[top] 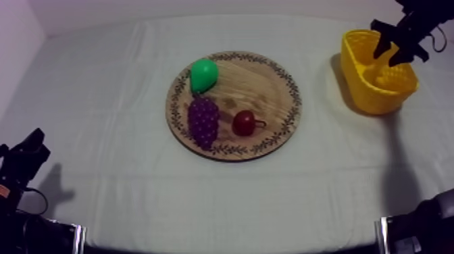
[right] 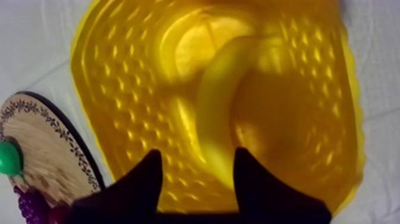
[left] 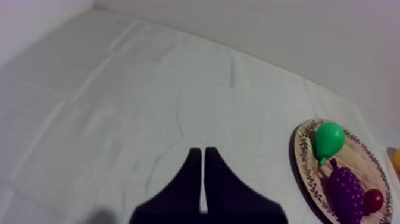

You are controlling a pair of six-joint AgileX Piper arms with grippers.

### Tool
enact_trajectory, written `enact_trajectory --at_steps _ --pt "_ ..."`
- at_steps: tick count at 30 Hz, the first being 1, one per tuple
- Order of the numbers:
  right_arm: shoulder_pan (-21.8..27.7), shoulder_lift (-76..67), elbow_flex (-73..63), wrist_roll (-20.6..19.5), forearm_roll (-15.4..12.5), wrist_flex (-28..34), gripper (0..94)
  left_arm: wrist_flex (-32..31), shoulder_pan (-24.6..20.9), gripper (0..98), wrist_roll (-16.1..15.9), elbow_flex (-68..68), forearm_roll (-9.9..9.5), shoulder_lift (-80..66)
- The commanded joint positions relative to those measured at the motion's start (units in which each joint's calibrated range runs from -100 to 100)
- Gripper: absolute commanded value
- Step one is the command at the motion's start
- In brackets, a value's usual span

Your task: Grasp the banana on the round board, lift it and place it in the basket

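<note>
So, starting at the left: our left pincer sits low at its own edge of the worktop, well apart from everything else. From its wrist camera the 2 black fingers are pressed together into a narrow wedge with nothing between them, over bare cloth.

Moving toward the middle, the round wooden board with the patterned rim lies flat on the cloth. 3 toy fruits are on it. The green pear is near the far rim, the purple bunch of grapes is just in front of it, apparently touching it, and the small red fruit is just to the right of the grapes.

Over at the right, the yellow basket stands near the far right corner, well apart from the board. Our right pincer hangs over the basket's opening. In the right wrist view its fingers are spread and pinching nothing. The banana is dropping into the basket, below the gap between those fingers, curved across the basket's width. We can't tell if a fingertip touches it.
</note>
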Motion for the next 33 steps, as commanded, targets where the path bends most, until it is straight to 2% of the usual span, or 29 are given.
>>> enact_trajectory --at_steps 1,4,12,15,20,25,33 --pt "0.0 0.1 -0.2 0.0 0.1 -0.1 41.5 0.0 0.0 0.1 0.0 0.0 0.01 0.0" --pt "0.2 0.0 -0.1 0.0 0.0 -1.0 36.8 0.0 0.0 0.1 0.0 0.0 0.01 0.0" --pt "1.6 -4.6 4.9 0.7 -0.6 -7.0 9.8 0.0 0.0 0.1 0.0 0.0 0.01 0.0" --pt "1.7 -8.0 8.2 0.4 0.3 -10.2 3.8 0.0 0.0 0.1 0.0 0.0 0.01 0.0" --pt "0.7 -15.5 16.0 -1.7 3.9 -17.5 1.2 0.0 0.0 0.1 0.0 0.0 0.01 0.0" --pt "0.4 -24.8 27.0 -3.1 6.0 -26.3 0.9 0.0 0.0 0.1 0.0 0.0 0.01 0.0" --pt "-3.3 -44.4 47.8 -8.9 14.6 -39.3 0.7 0.0 0.0 0.1 0.0 0.0 0.01 0.0"
